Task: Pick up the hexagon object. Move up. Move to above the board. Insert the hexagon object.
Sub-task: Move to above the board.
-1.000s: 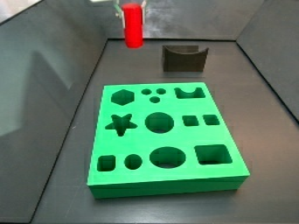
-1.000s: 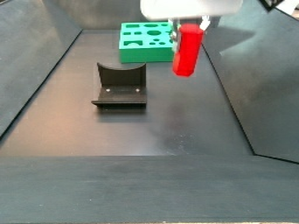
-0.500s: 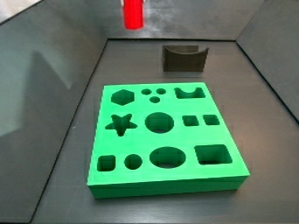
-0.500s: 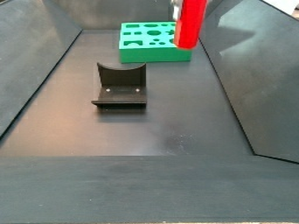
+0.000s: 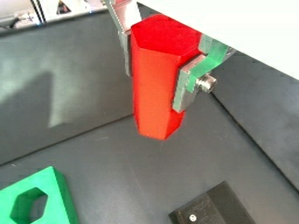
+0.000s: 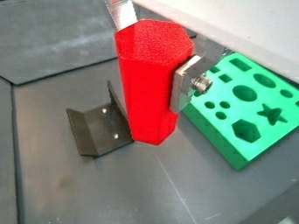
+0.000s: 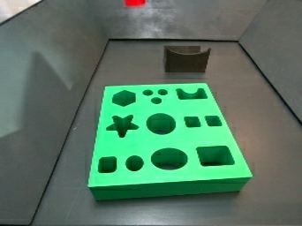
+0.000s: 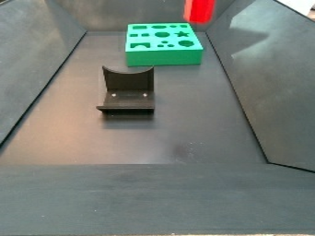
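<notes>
The hexagon object [image 5: 158, 87] is a tall red prism, upright between my gripper's [image 5: 158, 66] silver fingers [image 5: 194, 77], which are shut on its sides. Both wrist views show this, the prism [image 6: 149, 87] hanging below the gripper [image 6: 152, 61], well above the floor. In both side views only the prism's lower end shows at the top edge [image 7: 136, 3] [image 8: 201, 8]; the gripper itself is out of frame. The green board [image 7: 136, 144] with shaped holes lies flat on the floor, off to one side of the prism [image 8: 164, 57] [image 6: 216, 140] [image 5: 56, 197].
The dark fixture [image 7: 185, 58] stands on the floor beyond the board's far end; it also shows in a side view [image 8: 125, 89] and in both wrist views [image 6: 100, 129] [image 5: 211, 210]. Sloping dark walls enclose the floor.
My gripper has risen straight up with the red prism; in both side views the prism has moved from in full view to almost out of the top edge.
</notes>
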Robot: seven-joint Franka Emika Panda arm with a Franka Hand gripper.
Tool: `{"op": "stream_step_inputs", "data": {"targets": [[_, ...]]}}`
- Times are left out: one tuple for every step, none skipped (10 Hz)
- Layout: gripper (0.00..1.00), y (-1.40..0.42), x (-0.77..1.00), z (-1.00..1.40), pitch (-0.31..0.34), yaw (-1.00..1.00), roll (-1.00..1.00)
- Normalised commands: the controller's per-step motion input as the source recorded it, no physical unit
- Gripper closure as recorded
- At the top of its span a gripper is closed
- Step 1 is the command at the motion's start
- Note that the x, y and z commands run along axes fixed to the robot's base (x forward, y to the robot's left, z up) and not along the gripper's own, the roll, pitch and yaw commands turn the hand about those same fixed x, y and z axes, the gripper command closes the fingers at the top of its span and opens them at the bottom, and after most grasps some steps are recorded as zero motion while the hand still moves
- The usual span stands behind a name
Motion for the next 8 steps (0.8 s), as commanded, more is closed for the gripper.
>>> {"op": "stream_step_inputs", "data": {"targets": [[1.0, -0.01, 0.01, 0.19, 0.085, 0.01, 0.04], [1.0, -1.0, 0.16, 0.28, 0.291, -1.0, 0.09], [1.0, -1.0, 0.17, 0.27, 0.304, -1.0, 0.1], [1.0, -1.0, 0.18, 0.28, 0.343, -1.0, 0.1], [1.0, -1.0, 0.19, 0.27, 0.348, -0.86, 0.05], [1.0, -1.0, 0.21, 0.27, 0.277, -0.48, 0.01], [1.0, -1.0, 0.22, 0.28, 0.231, -0.27, -0.02], [1.0, -1.0, 0.23, 0.28, 0.203, -0.18, -0.03]]}}
